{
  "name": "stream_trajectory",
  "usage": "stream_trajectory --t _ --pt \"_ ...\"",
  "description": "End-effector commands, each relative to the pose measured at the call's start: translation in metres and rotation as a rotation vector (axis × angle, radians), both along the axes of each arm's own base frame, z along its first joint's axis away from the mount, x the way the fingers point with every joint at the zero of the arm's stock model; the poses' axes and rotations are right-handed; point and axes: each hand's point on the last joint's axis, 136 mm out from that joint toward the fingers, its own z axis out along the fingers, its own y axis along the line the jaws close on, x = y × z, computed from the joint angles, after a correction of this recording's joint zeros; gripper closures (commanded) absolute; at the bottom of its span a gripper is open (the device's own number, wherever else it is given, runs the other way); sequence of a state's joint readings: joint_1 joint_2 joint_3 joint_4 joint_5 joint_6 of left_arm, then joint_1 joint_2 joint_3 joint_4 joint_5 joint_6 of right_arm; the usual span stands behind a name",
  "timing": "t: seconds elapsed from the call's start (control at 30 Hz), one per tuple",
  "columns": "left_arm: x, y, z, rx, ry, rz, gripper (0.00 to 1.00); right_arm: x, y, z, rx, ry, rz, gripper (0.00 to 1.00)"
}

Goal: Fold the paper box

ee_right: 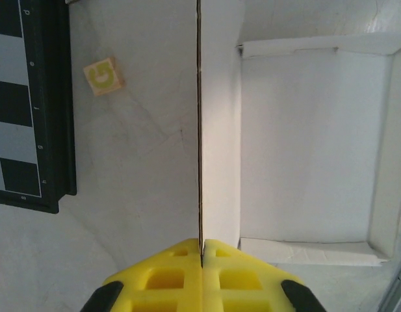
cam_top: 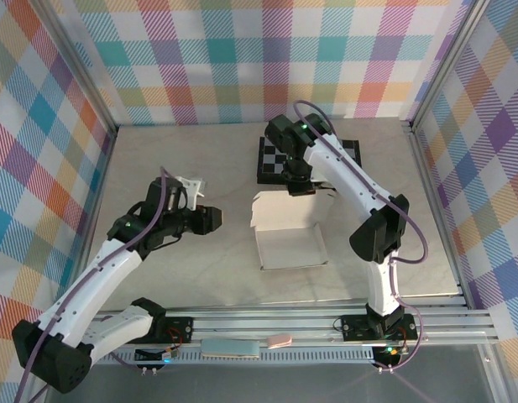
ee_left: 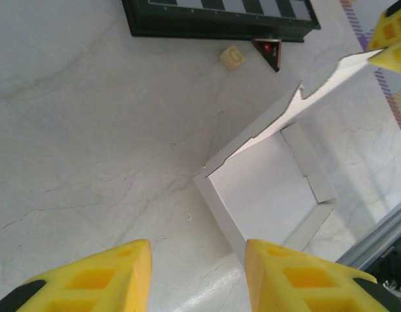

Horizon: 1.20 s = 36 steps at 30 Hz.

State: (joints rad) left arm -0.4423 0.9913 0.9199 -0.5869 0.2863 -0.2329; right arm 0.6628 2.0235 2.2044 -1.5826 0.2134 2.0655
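The paper box [cam_top: 290, 243] is thin, matte white cardboard, half formed into a shallow rectangular tray with low side walls and a taller panel standing up along its far side. It sits near the middle of the pale, marble-veined surface [cam_top: 183, 168], just in front of the checkered chessboard [cam_top: 269, 158]. Its open face points up and its long axis runs left to right, roughly parallel to the surface's near edge. In the left wrist view, the box [ee_left: 265, 188] has a notched, die-cut top edge on the raised panel.

The right gripper [cam_top: 298, 188] points straight down from a bent arm that arches over from the right. Its yellow fingers are clenched on the top edge of that upright panel, seen edge-on as a thin line in the right wrist view [ee_right: 201, 246].

The left arm is raised and bent, and the left gripper [cam_top: 215, 218] points rightward at the box from well apart. Its yellow fingers [ee_left: 122, 276] are spread and grasp nothing.

A small wooden letter cube [ee_right: 103, 75] rests between the chessboard and the box.
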Motion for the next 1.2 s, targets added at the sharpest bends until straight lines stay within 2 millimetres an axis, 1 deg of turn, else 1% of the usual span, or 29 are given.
stream_trajectory --t 0.0,0.03,0.07,0.23,0.33,0.37,0.43,0.53,0.6,0.63,0.67,0.73,0.8,0.87,0.9,0.97,1.03,1.1,1.17 --pt "0.009 -0.011 -0.003 -0.013 -0.034 -0.06 0.58 -0.009 0.001 -0.007 0.006 0.038 -0.06 0.88" --pt "0.01 -0.014 -0.004 -0.017 -0.035 -0.076 0.58 -0.008 0.001 -0.008 0.006 0.03 -0.046 0.82" --pt "0.013 -0.019 -0.006 -0.024 -0.037 -0.094 0.57 -0.007 0.001 -0.008 0.008 0.016 -0.03 0.79" --pt "0.026 -0.037 -0.022 -0.006 -0.042 -0.159 0.57 -0.003 -0.007 -0.005 -0.001 -0.053 0.058 0.74" --pt "0.037 -0.045 -0.03 0.041 -0.05 -0.194 0.56 0.003 -0.017 0.011 -0.046 -0.134 0.159 0.63" --pt "0.04 -0.047 -0.032 0.055 -0.052 -0.204 0.56 0.007 -0.023 0.021 -0.075 -0.176 0.21 0.58" --pt "0.044 -0.051 -0.035 0.061 -0.063 -0.227 0.55 0.015 -0.033 0.039 -0.137 -0.266 0.326 0.5" --pt "0.051 -0.059 -0.039 0.066 -0.068 -0.264 0.54 0.032 -0.04 0.065 -0.21 -0.441 0.612 0.43" --pt "0.055 -0.065 -0.041 0.058 -0.065 -0.289 0.54 0.035 -0.038 0.078 -0.25 -0.57 0.867 0.36" --pt "0.057 -0.069 -0.04 0.045 -0.07 -0.3 0.54 0.033 -0.037 0.076 -0.259 -0.603 0.988 0.34" --pt "0.059 -0.074 -0.04 0.033 -0.069 -0.308 0.54 0.027 -0.043 0.076 -0.259 -0.637 1.078 0.33" --pt "0.062 -0.081 -0.043 0.031 -0.064 -0.325 0.53 0.014 -0.057 0.059 -0.259 -0.651 1.218 0.31" --pt "0.062 -0.089 -0.047 0.038 -0.061 -0.346 0.53 -0.002 -0.084 0.037 -0.247 -0.586 1.268 0.32" --pt "0.062 -0.096 -0.054 0.057 -0.045 -0.363 0.53 -0.013 -0.095 0.019 -0.2 -0.585 1.341 0.32" --pt "0.062 -0.098 -0.059 0.067 -0.034 -0.367 0.53 -0.018 -0.096 0.013 -0.183 -0.593 1.376 0.32" --pt "0.062 -0.103 -0.063 0.078 -0.025 -0.374 0.54 -0.024 -0.09 -0.002 -0.149 -0.593 1.461 0.34" --pt "0.063 -0.104 -0.068 0.095 -0.025 -0.367 0.54 -0.027 -0.084 -0.017 -0.104 -0.574 1.508 0.37" --pt "0.065 -0.104 -0.073 0.113 -0.019 -0.357 0.55 -0.025 -0.088 -0.031 -0.119 -0.532 1.503 0.4" --pt "0.067 -0.104 -0.078 0.125 -0.009 -0.351 0.57 -0.021 -0.095 -0.042 -0.171 -0.52 1.495 0.4"
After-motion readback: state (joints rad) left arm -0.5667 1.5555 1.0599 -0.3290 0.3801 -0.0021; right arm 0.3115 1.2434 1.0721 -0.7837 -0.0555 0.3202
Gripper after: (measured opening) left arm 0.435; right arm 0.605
